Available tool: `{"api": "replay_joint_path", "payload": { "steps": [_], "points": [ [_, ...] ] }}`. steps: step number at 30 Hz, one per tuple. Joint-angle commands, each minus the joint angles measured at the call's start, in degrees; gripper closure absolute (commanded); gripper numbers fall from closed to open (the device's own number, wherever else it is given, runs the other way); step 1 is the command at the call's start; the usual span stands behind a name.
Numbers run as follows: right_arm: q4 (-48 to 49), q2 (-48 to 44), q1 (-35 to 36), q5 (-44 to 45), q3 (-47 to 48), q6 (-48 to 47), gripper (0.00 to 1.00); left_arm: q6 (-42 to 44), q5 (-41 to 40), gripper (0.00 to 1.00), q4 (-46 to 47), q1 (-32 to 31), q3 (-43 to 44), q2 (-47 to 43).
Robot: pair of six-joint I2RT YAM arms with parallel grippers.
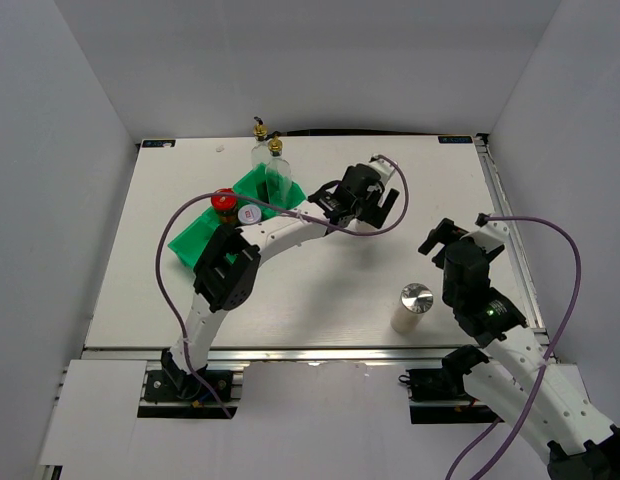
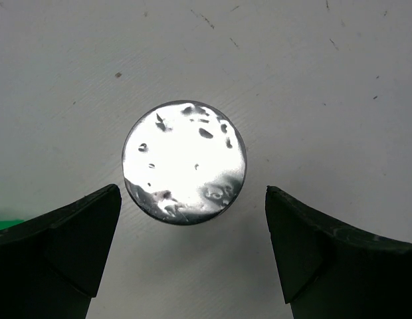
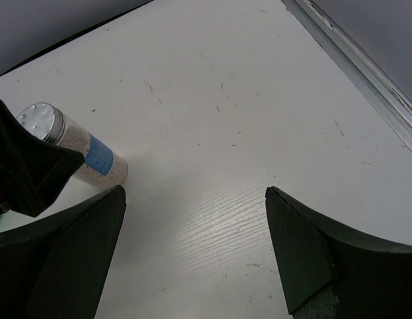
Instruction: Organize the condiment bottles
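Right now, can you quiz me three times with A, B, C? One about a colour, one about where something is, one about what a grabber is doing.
1. What colour is the tray? A yellow, B green, C blue.
2. Where is the shaker by the right arm? A in the tray, B on the table, C on a jar.
3. How is the left gripper? A open, B shut on a bottle, C shut, empty.
Answers: 1 B, its plastic is green. 2 B, it stands on bare tabletop. 3 A, its fingers stand apart, not touching the second shaker.
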Motion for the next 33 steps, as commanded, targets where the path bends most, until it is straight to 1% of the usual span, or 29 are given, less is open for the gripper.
{"api": "replay_joint_path", "payload": {
  "steps": [1, 3, 5, 6, 7, 8, 10, 11, 13, 14, 15, 16, 17, 18, 19, 20, 21, 22, 23, 24, 25, 26, 27, 28, 29, 30, 31, 32, 33],
  "points": [
    [2.8, -0.7, -0.4, 1.9, -0.4, -0.4, 0.10, 1.3, -0.7, 0.02, 1.4, -0.2, 3.2, -0.1],
    [2.9, -0.7, -0.5, 1.7, -0.4, -0.6, 0.11, 1.4, -2.1, 0.02, 1.4, -0.2, 4.6, 1.0],
    [3.0, -0.7, -0.6, 1.5, -0.6, -0.7, 0.11, 1.4, -2.8, 0.03, 1.9, -0.2, 6.0, 2.4],
    [3.0, -0.8, -0.6, 1.4, -0.6, -0.9, 0.10, 1.5, -2.9, 0.06, 1.9, -0.2, 6.5, 2.9],
    [3.0, -0.8, -0.6, 1.5, -0.6, -1.0, 0.11, 1.5, -3.1, 0.15, 1.4, -0.2, 7.3, 4.0],
    [3.0, -0.8, -0.6, 1.5, -0.6, -1.0, 0.11, 1.4, -3.0, 0.19, 1.0, -0.2, 8.8, 4.4],
    [3.0, -1.0, -0.6, 1.4, -0.6, -1.0, 0.11, 1.3, -2.4, 0.32, 0.2, -0.2, 9.7, 5.0],
    [3.0, -1.1, -0.6, 1.4, -0.7, -1.1, 0.11, 1.1, -2.2, 0.43, 0.0, -0.2, 9.9, 5.0],
    [3.0, -1.4, -0.7, 1.5, -0.7, -1.1, 0.11, 0.7, -2.4, 0.56, -0.6, -0.2, 9.4, 4.4],
    [3.0, -1.4, -0.7, 1.4, -0.7, -1.2, 0.11, 0.2, -2.6, 0.71, -1.0, -0.2, 9.3, 3.5],
    [3.1, -1.7, -0.7, 1.5, -0.9, -1.2, 0.11, -0.1, -2.7, 0.78, -1.5, -0.2, 8.6, 2.7],
    [3.3, -1.8, -0.7, 1.4, -1.1, -1.3, 0.10, -0.1, -3.0, 0.78, -2.1, -0.2, 7.8, 1.7],
    [3.7, -1.9, -0.7, 1.5, -1.3, -1.4, 0.11, -0.8, -3.2, 0.93, -2.0, -0.2, 6.7, -1.3],
    [3.8, -1.9, -0.7, 1.5, -1.5, -1.5, 0.11, -1.2, -3.3, 0.93, -1.7, -0.2, 5.0, -1.3],
    [4.0, -1.7, -0.8, 1.4, -1.5, -1.7, 0.11, -1.6, -3.4, 0.96, -0.6, -0.2, 1.0, -5.3],
    [4.3, -1.4, -0.8, 1.5, -1.6, -1.8, 0.11, -2.6, -3.4, 0.97, 0.1, -0.2, -1.5, -10.6],
    [4.3, -1.1, -0.9, 1.5, -1.6, -1.8, 0.10, -3.1, -3.3, 0.98, 1.1, -0.2, -4.4, -13.7],
    [4.3, -0.9, -0.9, 1.5, -1.6, -1.8, 0.10, -3.8, -3.3, 0.99, 3.5, -0.2, -11.2, -16.8],
    [4.2, -0.5, -0.9, 1.5, -1.5, -2.0, 0.11, -5.7, -3.6, 1.00, 4.7, -0.2, -14.8, -20.2],
    [4.0, -0.2, -1.0, 1.9, -1.4, -2.0, 0.11, -6.5, -3.9, 1.00, 6.3, -0.2, -18.4, -27.1],
    [3.8, 0.0, -1.0, 2.1, -1.3, -2.0, 0.10, -7.3, -4.5, 1.00, 7.6, -0.2, -26.3, -30.9],
    [3.7, 0.0, -1.0, 2.3, -1.3, -2.0, 0.11, -10.0, -5.5, 1.00, 8.4, -0.2, -30.0, -34.6],
    [3.7, 0.0, -1.1, 2.5, -1.3, -2.0, 0.11, -11.2, -8.9, 1.00, 8.8, -0.2, -33.0, -38.0],
    [3.9, 0.0, -1.4, 2.7, -1.4, -1.9, 0.11, -12.3, -11.5, 1.00, 7.8, -0.2, -35.4, -44.1],
    [4.1, -0.4, -1.3, 2.7, -1.5, -1.9, 0.11, -15.0, -14.0, 1.00, 6.4, -0.2, -38.9, -46.8],
    [4.3, -0.3, -1.4, 2.6, -1.6, -2.0, 0.11, -16.1, -16.7, 1.00, 5.1, -0.2, -40.2, -49.2],
    [4.4, -0.3, -1.5, 2.4, -1.6, -2.1, 0.11, -17.1, -22.7, 1.00, 1.3, -0.2, -41.1, -52.8],
    [4.4, -0.3, -1.5, 2.4, -1.5, -2.1, 0.11, -19.5, -26.1, 1.00, -1.4, -0.2, -41.6, -54.0],
    [4.5, -0.2, -1.6, 2.5, -1.6, -2.1, 0.11, -21.1, -29.7, 1.00, -6.9, -0.2, -41.6, -55.2]
  ]
}}
